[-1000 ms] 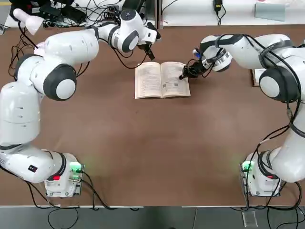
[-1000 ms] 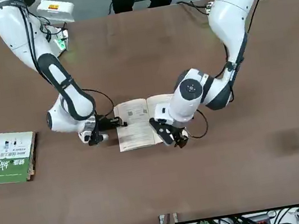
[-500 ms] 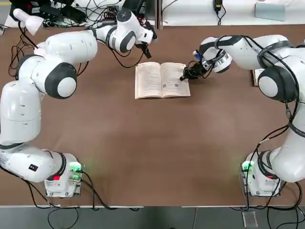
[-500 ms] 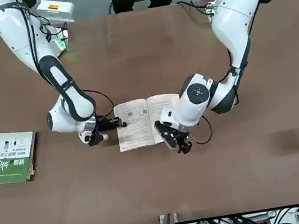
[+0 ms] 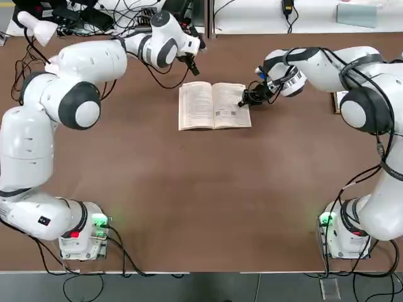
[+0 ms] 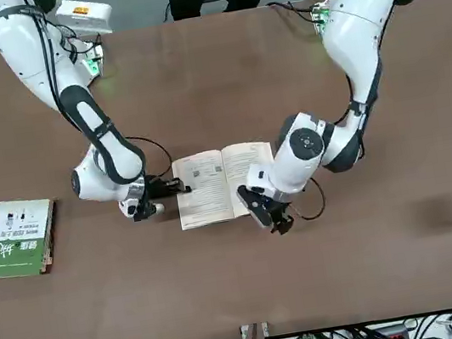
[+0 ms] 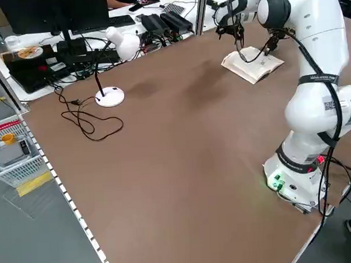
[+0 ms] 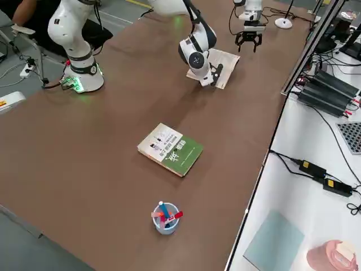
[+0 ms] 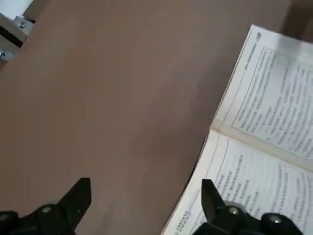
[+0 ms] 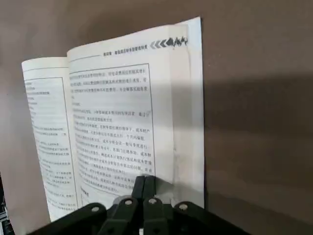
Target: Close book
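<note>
The book (image 5: 215, 106) lies open at twelve o'clock on the table (image 5: 208, 189), the left gripper (image 9: 146, 203) at its eleven, empty fingers wide apart, the right gripper (image 10: 145, 183) at its three, fingers together gripping nothing, probably to push the cover over.

In the left wrist view, the open book (image 9: 264, 142) is cut off by the edge.

Near side of the open book (image 5: 215, 106): unobstructed worktop (image 5: 208, 189) between the arm bases. Right side: right gripper (image 5: 244, 99) obstructs access at page edge. Far-left corner: left gripper (image 5: 194, 67) stands just beside.
</note>
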